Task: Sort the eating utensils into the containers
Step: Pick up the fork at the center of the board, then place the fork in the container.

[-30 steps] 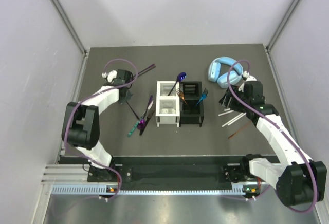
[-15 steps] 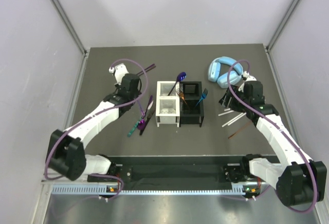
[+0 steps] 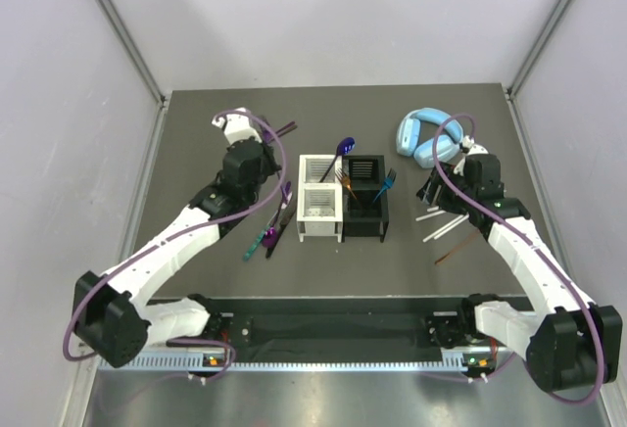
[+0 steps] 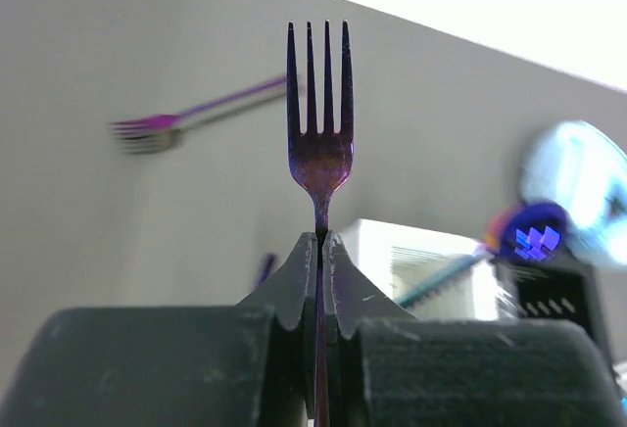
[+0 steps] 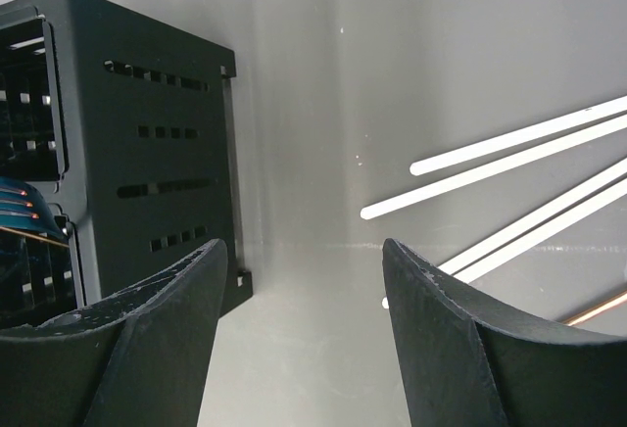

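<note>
1. Since swinging in toward the white caddy, my left gripper clamps the fork, just left of that caddy.
2. Delivery looks near; my right gripper gapes empty, well right of it.

A: Top external view?
B: Fixed high above and behind the arm bases, looking down on the whole bench.
A: Left wrist view?
B: Very close behind the fork, looking down at a slant onto the bench, with the white caddy and black caddy at the lower right.
A: Right wrist view?
B: Low, near the bench, facing the black caddy's side wall and the white sticks. All three views share the black caddy.
</note>
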Available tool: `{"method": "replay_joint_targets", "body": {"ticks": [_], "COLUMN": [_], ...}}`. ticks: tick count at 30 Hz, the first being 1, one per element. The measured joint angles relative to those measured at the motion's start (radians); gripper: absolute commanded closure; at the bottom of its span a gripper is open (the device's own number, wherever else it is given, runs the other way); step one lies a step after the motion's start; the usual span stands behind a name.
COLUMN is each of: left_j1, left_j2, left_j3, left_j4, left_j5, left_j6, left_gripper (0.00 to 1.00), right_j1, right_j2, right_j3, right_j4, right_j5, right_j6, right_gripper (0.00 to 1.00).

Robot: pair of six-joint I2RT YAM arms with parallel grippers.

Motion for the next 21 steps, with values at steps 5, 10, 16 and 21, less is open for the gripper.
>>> {"method": "replay_joint_targets", "body": {"ticks": [5, 10, 16, 21], "left_j1": [-0.116, -0.208, -0.283, -0.323], "left_j2": [0.077, 0.135, 0.172, 0.262], "left_j3": [0.051, 0.119, 0.146, 0.146], "left_j4": [0.055, 0.09, 0.176, 0.282], "left_j5": [0.041, 0.053, 0.044, 0.042], "left_j6": [0.019, 0.023, 0.04, 0.061], "left_gripper": [1.0, 1.0, 1.0, 1.0], "right_j1": [0.0, 0.0, 0.0, 0.0], "right_j2": [0.0, 0.0, 0.0, 0.0], "right_j3": [0.0, 0.0, 0.0, 0.0], "right_j4": [0.0, 0.0, 0.0, 0.0], "right_j5": [-0.002, -0.001, 0.0, 0.0], "right_j6": [0.0, 0.0, 0.0, 0.0], "right_gripper": [0.35, 0.35, 0.35, 0.35]}}
